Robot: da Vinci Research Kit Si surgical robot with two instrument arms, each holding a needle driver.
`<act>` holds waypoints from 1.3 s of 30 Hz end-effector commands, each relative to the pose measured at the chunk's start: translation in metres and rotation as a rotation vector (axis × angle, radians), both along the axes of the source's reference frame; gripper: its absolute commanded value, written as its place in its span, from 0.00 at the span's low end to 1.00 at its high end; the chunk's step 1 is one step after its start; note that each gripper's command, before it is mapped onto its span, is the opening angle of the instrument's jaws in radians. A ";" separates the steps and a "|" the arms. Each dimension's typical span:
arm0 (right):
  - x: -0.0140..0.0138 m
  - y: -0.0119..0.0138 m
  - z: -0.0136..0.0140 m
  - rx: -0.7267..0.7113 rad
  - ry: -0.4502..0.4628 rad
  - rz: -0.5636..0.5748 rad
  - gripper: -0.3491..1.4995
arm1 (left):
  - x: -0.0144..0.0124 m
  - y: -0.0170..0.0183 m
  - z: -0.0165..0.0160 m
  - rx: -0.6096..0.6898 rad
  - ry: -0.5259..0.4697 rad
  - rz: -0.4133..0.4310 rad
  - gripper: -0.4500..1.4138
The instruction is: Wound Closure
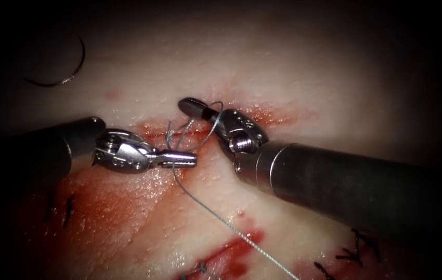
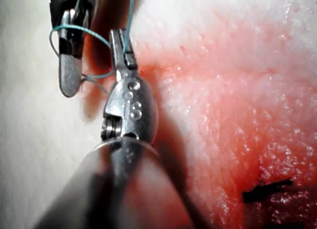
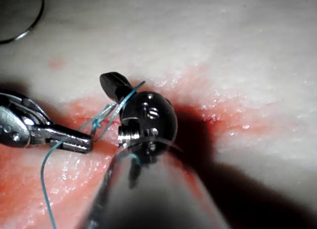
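Pale tissue with red fluid carries both tools. Left tool has its jaws clamped on the thread; a loop wraps the closed right tool. Endoscope and left wrist views alone show dark stitches. Needle lies free near the tissue's far left corner.

Between my left tool and right tool the looped thread crowds the gap; bare tissue lies open beyond, the needle well apart at upper left.
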State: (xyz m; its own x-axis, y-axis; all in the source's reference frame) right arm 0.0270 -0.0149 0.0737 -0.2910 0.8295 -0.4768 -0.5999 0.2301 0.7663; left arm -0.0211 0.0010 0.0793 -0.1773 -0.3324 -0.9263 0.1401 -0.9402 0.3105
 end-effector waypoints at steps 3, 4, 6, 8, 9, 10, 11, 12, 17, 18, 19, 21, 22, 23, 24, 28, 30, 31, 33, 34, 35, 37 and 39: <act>0.0013 -0.0003 0.0003 -0.098 -0.031 -0.084 0.00 | 0.0006 0.0016 -0.0001 0.007 0.011 -0.016 0.00; 0.0013 -0.0005 0.0004 -0.122 -0.029 -0.106 0.00 | 0.0010 0.0019 -0.0003 0.011 0.012 -0.024 0.00; 0.0012 -0.0008 0.0006 -0.165 -0.038 -0.140 0.00 | 0.0018 0.0024 -0.0007 0.018 0.017 -0.034 0.00; 0.0012 -0.0011 0.0008 -0.177 -0.023 -0.160 0.00 | 0.0026 0.0030 -0.0012 0.025 0.022 -0.047 0.00; 0.0013 -0.0012 0.0009 -0.189 -0.019 -0.176 0.00 | 0.0031 0.0033 -0.0014 0.030 0.024 -0.051 0.00; 0.0013 -0.0013 0.0009 -0.195 -0.019 -0.182 0.00 | 0.0036 0.0037 -0.0016 0.035 0.026 -0.057 0.00; 0.0013 -0.0013 0.0010 -0.205 -0.011 -0.190 0.00 | 0.0040 0.0041 -0.0017 0.044 0.026 -0.069 0.00; 0.0013 -0.0014 0.0010 -0.209 -0.001 -0.194 0.00 | 0.0044 0.0045 -0.0018 0.042 0.028 -0.075 0.00; 0.0014 -0.0018 0.0009 -0.234 0.007 -0.221 0.00 | 0.0064 0.0074 -0.0021 0.046 0.035 -0.122 0.00; 0.0014 -0.0019 0.0009 -0.239 0.006 -0.225 0.00 | 0.0067 0.0080 -0.0021 0.044 0.037 -0.132 0.00; 0.0014 -0.0020 0.0008 -0.240 0.008 -0.227 0.00 | 0.0070 0.0089 -0.0020 0.043 0.041 -0.147 0.00; 0.0016 -0.0022 0.0008 -0.246 0.011 -0.236 0.00 | 0.0074 0.0102 -0.0020 0.033 0.054 -0.173 0.00; 0.0016 -0.0023 0.0008 -0.256 0.009 -0.243 0.00 | 0.0075 0.0109 -0.0019 0.029 0.068 -0.189 0.00; 0.0017 -0.0024 0.0007 -0.262 0.011 -0.250 0.00 | 0.0077 0.0118 -0.0018 0.025 0.093 -0.216 0.00; 0.0017 -0.0025 0.0007 -0.263 0.014 -0.254 0.00 | 0.0078 0.0125 -0.0017 0.025 0.115 -0.243 0.00; 0.0018 -0.0029 0.0006 -0.286 0.018 -0.278 0.00 | 0.0081 0.0147 -0.0012 0.019 0.166 -0.335 0.00; 0.0018 -0.0032 0.0006 -0.290 0.021 -0.279 0.00 | 0.0082 0.0152 -0.0009 0.016 0.194 -0.370 0.00; 0.0019 -0.0034 0.0007 -0.290 0.022 -0.284 0.00 | 0.0082 0.0155 -0.0008 0.014 0.209 -0.381 0.00; 0.0021 -0.0039 0.0008 -0.291 0.018 -0.303 0.00 | 0.0083 0.0162 -0.0005 0.010 0.250 -0.424 0.00; 0.0023 -0.0042 0.0009 -0.290 0.018 -0.310 0.00 | 0.0084 0.0165 -0.0004 0.009 0.264 -0.448 0.00; 0.0024 -0.0045 0.0010 -0.290 0.018 -0.318 0.00 | 0.0085 0.0171 -0.0003 0.003 0.283 -0.477 0.00; 0.0028 -0.0051 0.0012 -0.292 0.020 -0.333 0.00 | 0.0086 0.0180 -0.0002 0.006 0.291 -0.509 0.00; 0.0032 -0.0056 0.0013 -0.293 0.024 -0.345 0.00 | 0.0087 0.0192 -0.0002 -0.015 0.296 -0.543 0.00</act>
